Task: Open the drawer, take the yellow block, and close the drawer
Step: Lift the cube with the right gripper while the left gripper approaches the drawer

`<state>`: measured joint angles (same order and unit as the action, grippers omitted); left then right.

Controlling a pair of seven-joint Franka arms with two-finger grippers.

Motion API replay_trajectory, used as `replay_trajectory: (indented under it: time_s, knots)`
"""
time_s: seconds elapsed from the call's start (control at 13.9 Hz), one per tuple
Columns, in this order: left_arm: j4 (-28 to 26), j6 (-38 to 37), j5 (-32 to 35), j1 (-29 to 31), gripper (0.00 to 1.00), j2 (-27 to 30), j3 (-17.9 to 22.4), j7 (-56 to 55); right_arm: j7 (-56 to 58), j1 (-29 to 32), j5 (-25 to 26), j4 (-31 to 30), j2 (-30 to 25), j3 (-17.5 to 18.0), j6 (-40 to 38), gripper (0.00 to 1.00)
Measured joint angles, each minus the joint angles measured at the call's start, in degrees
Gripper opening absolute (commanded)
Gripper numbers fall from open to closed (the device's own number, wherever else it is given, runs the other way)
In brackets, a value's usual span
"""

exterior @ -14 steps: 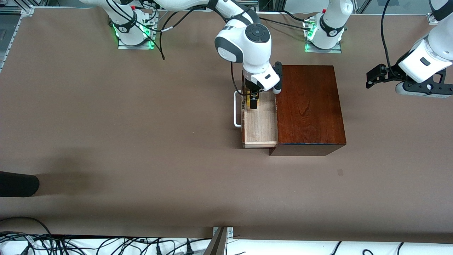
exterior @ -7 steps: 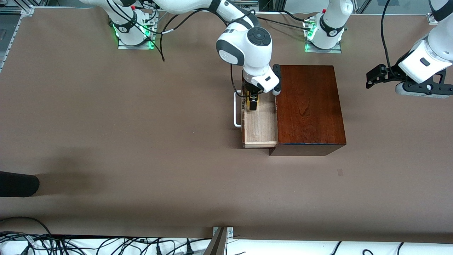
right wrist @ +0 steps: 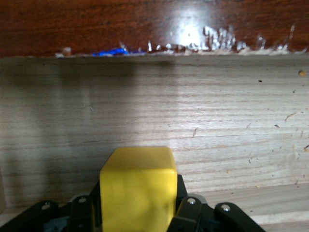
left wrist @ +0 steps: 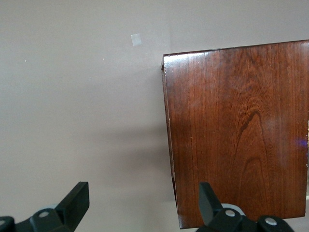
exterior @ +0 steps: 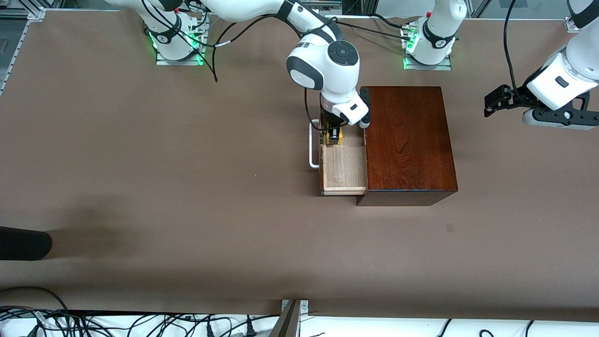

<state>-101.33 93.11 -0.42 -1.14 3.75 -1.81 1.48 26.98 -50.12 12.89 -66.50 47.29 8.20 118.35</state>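
Note:
The drawer (exterior: 345, 171) stands pulled out of the dark mahogany box (exterior: 409, 140) toward the right arm's end of the table, its white handle (exterior: 312, 145) leading. My right gripper (exterior: 333, 135) reaches down into the part of the tray farthest from the front camera. It is shut on the yellow block (exterior: 339, 134). In the right wrist view the yellow block (right wrist: 137, 186) fills the space between the black fingers (right wrist: 186, 212) of the right gripper (right wrist: 137, 210), over the pale drawer floor (right wrist: 222, 125). My left gripper (exterior: 491, 104) hangs open and empty beside the box.
The left wrist view shows the box top (left wrist: 236, 130) and bare brown table (left wrist: 82, 106) under the open left gripper (left wrist: 143, 198). A dark object (exterior: 23, 243) lies at the table's edge toward the right arm's end. Cables run along the table's near edge.
The right gripper has sunk a little deeper into the drawer and shut on the yellow block. The left arm has not moved.

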Motion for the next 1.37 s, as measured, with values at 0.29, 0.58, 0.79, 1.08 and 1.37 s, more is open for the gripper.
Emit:
replay_trajectory:
  time_s: [0.29,0.58,0.79,1.08,1.37]
  knots:
    - [0.0,0.0,0.0,0.0,1.00,0.0,0.0,0.0,0.0,0.1,0.0,2.1,-0.2,0.0,-2.6,0.00]
    - [0.0,0.0,0.0,0.0,1.00,0.0,0.0,0.0,-0.2,1.8,-1.5,10.1,-2.8,-0.4,-12.4,0.00]
    - [0.1,-0.1,-0.5,0.0,1.00,-0.2,0.0,0.0,-0.2,6.0,-4.2,11.6,-8.4,-1.0,-15.8,0.00]
    - [0.8,-3.8,-5.3,-0.6,1.00,-0.7,-0.3,0.3,0.0,15.5,-9.7,11.7,-14.3,-1.3,-21.1,0.00]
    - [4.0,-11.8,-8.8,-6.3,1.00,-0.9,-2.9,2.9,-0.3,23.5,-10.6,9.8,-18.9,-3.7,-23.3,0.00]
